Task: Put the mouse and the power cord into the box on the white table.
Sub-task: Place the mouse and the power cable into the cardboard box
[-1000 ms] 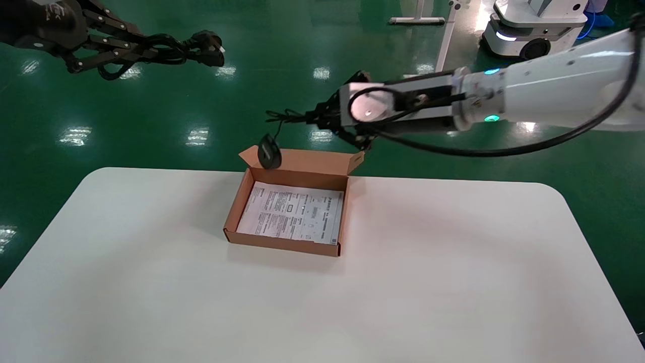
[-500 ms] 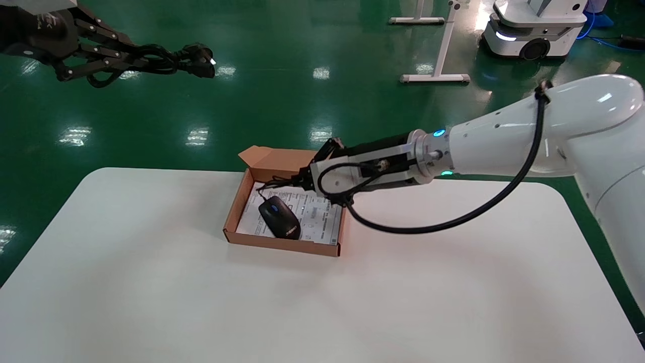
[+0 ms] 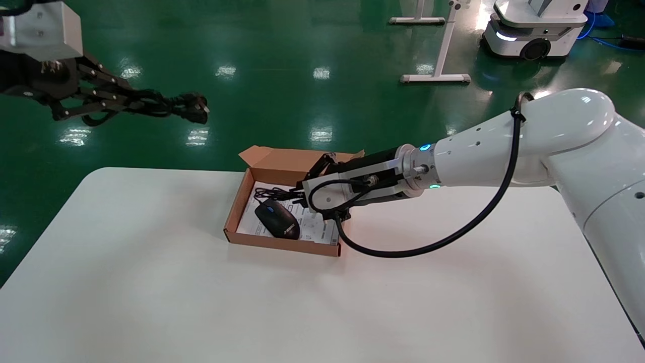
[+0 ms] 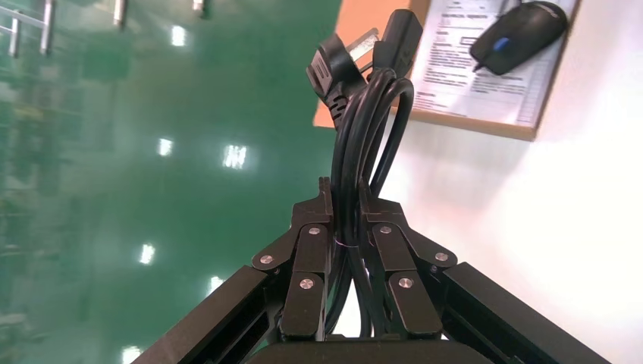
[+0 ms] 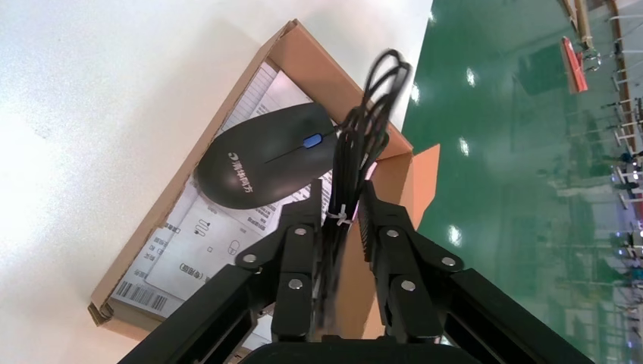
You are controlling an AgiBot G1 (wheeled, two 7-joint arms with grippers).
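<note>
The black mouse (image 3: 277, 222) (image 5: 261, 155) (image 4: 519, 34) lies on the printed sheet inside the brown box (image 3: 282, 244) (image 5: 303, 57) on the white table (image 3: 151, 282). Its thin bundled cable (image 3: 272, 193) (image 5: 364, 114) runs back between the fingers of my right gripper (image 3: 301, 194) (image 5: 341, 193). That gripper sits low over the box's right side and is just opening, with a gap beside the bundle. My left gripper (image 3: 133, 101) (image 4: 345, 189) hangs over the floor beyond the table's far left corner, shut on the coiled power cord (image 3: 166, 106) (image 4: 364, 106), whose plug points toward the box.
The box's lid flap (image 3: 282, 161) stands up at its far side. Beyond the table on the green floor stand a white stand foot (image 3: 436, 78) and another robot's base (image 3: 534, 25). My right arm's black hose (image 3: 453, 232) loops over the table beside the box.
My right arm came down from above the lid flap and set the mouse in the box; its fingers are just opening around the cable. The left gripper with the power cord has dropped lower.
</note>
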